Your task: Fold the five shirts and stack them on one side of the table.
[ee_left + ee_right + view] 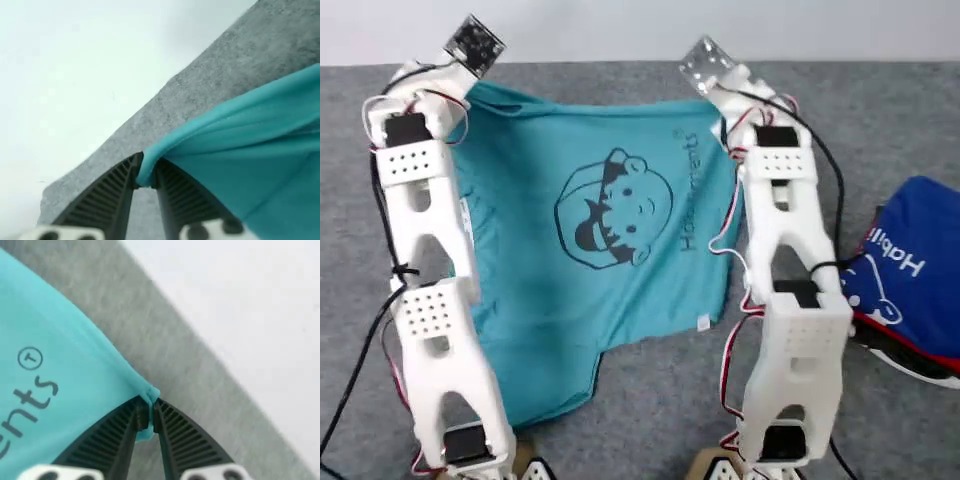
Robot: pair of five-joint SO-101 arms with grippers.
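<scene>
Bright, even light comes from above. Only faint, soft-edged shadows lie on the teal shirt [610, 230] and the grey table [650, 400]. Beyond the left hand [145, 172] and right hand [148, 412], the background washes out to near-white glare.

High view: fixed camera looking down over the bench [650, 400]. Wrist views: close range, along the jaws toward the bench's far edge. All share the teal shirt [540, 310].
</scene>
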